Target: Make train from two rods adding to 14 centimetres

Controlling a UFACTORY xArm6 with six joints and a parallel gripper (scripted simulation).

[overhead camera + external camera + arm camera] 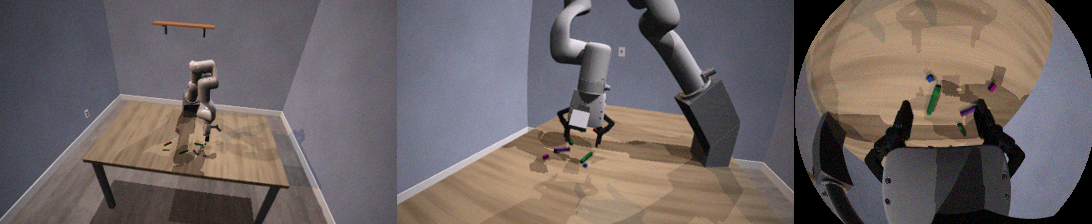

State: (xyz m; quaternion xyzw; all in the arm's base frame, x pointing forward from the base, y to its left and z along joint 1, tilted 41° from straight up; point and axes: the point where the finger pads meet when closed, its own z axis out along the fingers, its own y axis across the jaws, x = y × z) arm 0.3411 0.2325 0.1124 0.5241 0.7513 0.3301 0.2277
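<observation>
Left to right from the exterior side, on the wooden table top [658, 192]:
- short magenta rod [546, 155], lying on its own at the left edge of the cluster.
- slim purple rod [561, 150], flat, just beside the magenta one but apart from it. Purple is 6, so I'd take it as one half of the 14.
- far green rod [570, 141], flat, mostly behind the tool and right by one fingertip. In the wrist view it shows as a short green piece [962, 129] low between the fingers.
- near green rod [586, 157], flat and angled, with a tiny blue rod [585, 165] just off its near end. Green is 8, so either green one pairs with purple.
- red and lime rods are largely hidden behind the tool from this side. The top view shows them well apart to the left: red rod [167, 143], lime rod [166, 149].

The black two-finger gripper [582, 141] is spread fully wide and holds nothing. It points straight down with its tips still well above the table, roughly over the near green rod. That looks like the approach to a top-down pick of it.

No train yet: purple and both greens lie at different angles with no ends touching.

Risk, as I judge it: the cluster is tight, so a finger coming down could nudge the purple rod.
</observation>
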